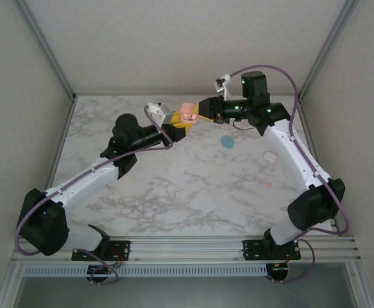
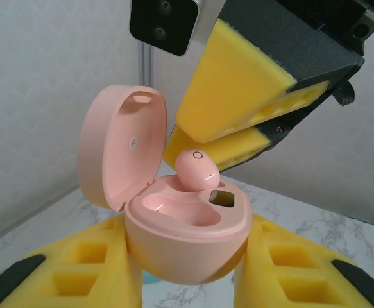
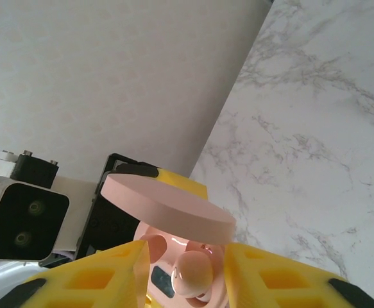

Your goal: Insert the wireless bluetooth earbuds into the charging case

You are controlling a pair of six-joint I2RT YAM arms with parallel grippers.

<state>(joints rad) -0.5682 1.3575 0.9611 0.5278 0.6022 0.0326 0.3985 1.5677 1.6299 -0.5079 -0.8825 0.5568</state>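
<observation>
My left gripper [image 1: 180,123] [image 2: 187,260] is shut on the pink charging case [image 2: 187,240] [image 1: 188,114] and holds it off the table with its lid [image 2: 122,144] open. A pale pink earbud [image 2: 197,168] [image 3: 193,274] rests tilted in the far slot of the case. The near slot [image 2: 177,206] is empty. My right gripper [image 3: 185,251] [image 1: 201,110] hovers over the case, its yellow fingers [image 2: 228,83] on either side of the earbud. A narrow gap shows on each side of the earbud, so the jaws stand open.
On the marble table [image 1: 174,186] a teal rounded piece [image 1: 227,141] lies under the right arm. A small white squarish piece [image 1: 271,156] sits further right, with a tiny pale speck [image 1: 268,184] nearer the front. The back wall is close behind both grippers.
</observation>
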